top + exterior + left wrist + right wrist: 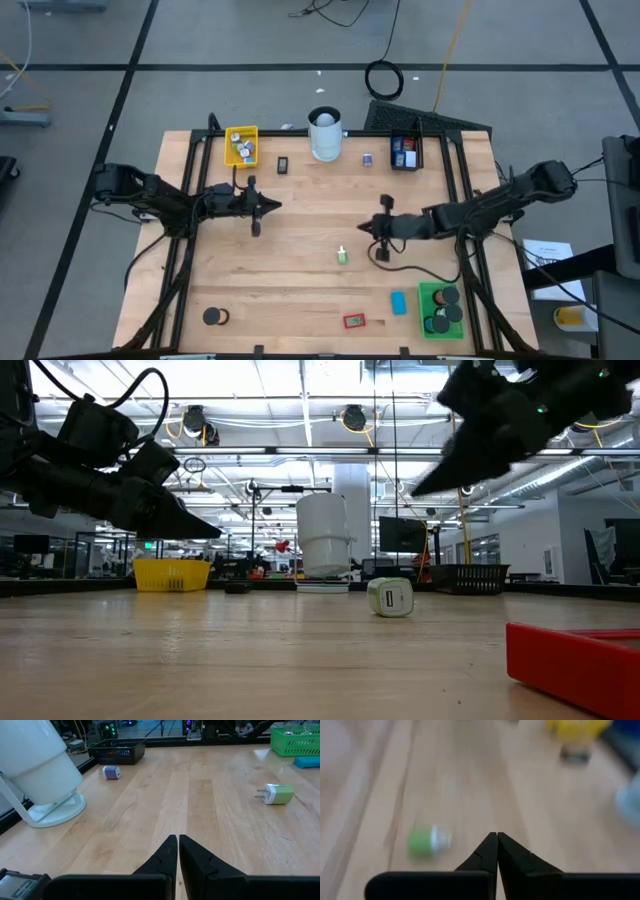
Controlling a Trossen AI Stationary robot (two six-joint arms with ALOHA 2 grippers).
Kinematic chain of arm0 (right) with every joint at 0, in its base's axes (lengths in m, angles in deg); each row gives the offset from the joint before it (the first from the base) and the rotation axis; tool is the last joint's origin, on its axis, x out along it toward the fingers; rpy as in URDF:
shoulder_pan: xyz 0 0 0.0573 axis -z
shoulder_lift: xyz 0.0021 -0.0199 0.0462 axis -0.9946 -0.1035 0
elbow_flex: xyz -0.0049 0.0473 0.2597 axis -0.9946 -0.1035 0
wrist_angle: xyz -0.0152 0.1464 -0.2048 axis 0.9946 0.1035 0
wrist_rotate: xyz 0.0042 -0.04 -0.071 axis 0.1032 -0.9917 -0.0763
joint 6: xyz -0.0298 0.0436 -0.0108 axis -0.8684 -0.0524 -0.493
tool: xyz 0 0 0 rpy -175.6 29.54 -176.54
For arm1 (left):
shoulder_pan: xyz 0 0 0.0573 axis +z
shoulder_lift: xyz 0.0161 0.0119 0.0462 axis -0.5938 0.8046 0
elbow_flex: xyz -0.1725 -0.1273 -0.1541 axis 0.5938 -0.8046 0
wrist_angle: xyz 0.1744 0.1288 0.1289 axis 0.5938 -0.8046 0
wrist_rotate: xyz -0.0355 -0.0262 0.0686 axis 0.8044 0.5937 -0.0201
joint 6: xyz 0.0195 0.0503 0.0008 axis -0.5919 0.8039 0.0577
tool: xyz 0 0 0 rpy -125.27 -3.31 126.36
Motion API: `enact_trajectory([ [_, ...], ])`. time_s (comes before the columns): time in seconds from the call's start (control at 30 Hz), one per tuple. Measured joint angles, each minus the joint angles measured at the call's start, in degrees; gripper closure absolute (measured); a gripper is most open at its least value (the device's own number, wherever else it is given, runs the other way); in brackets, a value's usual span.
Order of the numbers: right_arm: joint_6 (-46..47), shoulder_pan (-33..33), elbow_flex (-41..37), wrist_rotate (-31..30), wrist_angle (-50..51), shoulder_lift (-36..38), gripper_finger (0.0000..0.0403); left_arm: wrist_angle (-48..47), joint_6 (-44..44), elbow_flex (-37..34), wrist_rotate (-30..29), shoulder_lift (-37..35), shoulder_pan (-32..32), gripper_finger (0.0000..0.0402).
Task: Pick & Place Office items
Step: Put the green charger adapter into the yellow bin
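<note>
Both the right gripper (366, 228) and left gripper (276, 207) hover with jaws closed and empty; descending like that, the right would knock the green-and-white charger (342, 256) across the worktop (300, 290).

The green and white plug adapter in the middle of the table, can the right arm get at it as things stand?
Probably yes. The green and white plug adapter lies alone on bare wood, just ahead of the right gripper, with nothing between them. The gripper is shut, so it would have to open first.
</note>
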Motion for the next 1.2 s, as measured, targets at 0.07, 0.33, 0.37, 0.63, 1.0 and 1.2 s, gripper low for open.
enact_trajectory([
  [0.07, -4.0, 1.4, -3.3, 0.1, -12.3, 0.0, 0.0397, -0.1, -0.1, 0.0, 0.0, 0.0, 0.0, 0.0376],
  [0.33, -6.4, 2.5, -5.1, -0.2, -25.2, -0.9, 0.0399, -3.1, -1.5, 2.3, 1.6, 0.0, -2.4, 0.0376],
  [0.37, -5.8, 2.5, -4.8, -0.7, -25.2, -1.4, 0.0399, -5.0, -1.3, 3.4, 1.5, 0.0, -3.2, 0.0376],
  [0.63, -2.5, -0.2, -3.9, -14.2, -25.2, -7.1, 0.0399, -18.9, 1.3, 10.8, -3.2, 0.0, -9.7, 0.0376],
  [1.0, 10.5, -2.2, 11.0, -15.1, -7.7, -18.1, 0.0399, -19.2, -1.4, 11.5, -6.6, 0.0, -11.9, 0.0376],
  [1.2, 20.0, -8.4, 22.2, -18.1, 10.4, -23.6, 0.0393, -20.2, -1.3, 11.5, -6.5, 0.0, -12.4, 0.0376],
])
